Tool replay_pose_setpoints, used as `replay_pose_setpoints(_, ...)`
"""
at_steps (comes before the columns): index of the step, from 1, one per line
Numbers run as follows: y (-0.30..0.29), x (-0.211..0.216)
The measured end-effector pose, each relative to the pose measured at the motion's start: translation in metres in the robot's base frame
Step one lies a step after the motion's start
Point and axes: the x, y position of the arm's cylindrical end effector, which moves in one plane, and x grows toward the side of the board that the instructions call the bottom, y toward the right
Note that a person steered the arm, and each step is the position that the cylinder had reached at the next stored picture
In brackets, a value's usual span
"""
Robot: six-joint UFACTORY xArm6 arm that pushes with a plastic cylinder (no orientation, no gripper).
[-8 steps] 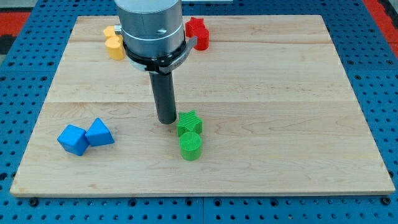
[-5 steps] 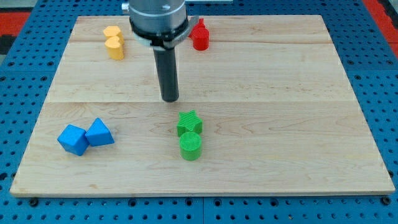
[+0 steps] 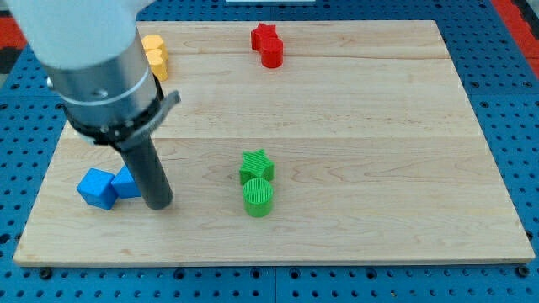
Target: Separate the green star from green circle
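Green star point(image 3: 256, 164) is parked mid-bench, touching the green circle point(image 3: 258, 197) just below it. No claw is fitted here, only my tip point(image 3: 159, 204), planted beside the blue blocks point(image 3: 112, 185), well left of both greens.

A light wooden tabletop point(image 3: 379, 126) lay on a blue perforated base point(image 3: 505, 269). Two blue blocks sat near the view's left edge, touching each other: a blue cube point(image 3: 97, 188) and, on its right, a partly hidden blue block point(image 3: 126, 183) of unclear shape. Two yellow blocks point(image 3: 155, 55) sat stacked close together at the view's top left. Two red blocks point(image 3: 268, 45) sat touching at the view's top centre; the upper one was star-shaped.
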Motion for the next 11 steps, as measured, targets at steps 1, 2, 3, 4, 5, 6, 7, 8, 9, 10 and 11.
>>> replay_pose_setpoints(1,0.065,0.004)
replay_pose_setpoints(2,0.068,0.006)
replay_pose_setpoints(3,0.073,0.012)
replay_pose_setpoints(4,0.098,0.016)
replay_pose_setpoints(5,0.111,-0.003)
replay_pose_setpoints(6,0.111,-0.06)
replay_pose_setpoints(7,0.11,-0.115)
replay_pose_setpoints(8,0.085,-0.153)
replay_pose_setpoints(9,0.02,-0.163)
replay_pose_setpoints(10,-0.014,-0.159)
replay_pose_setpoints(11,-0.044,-0.149)
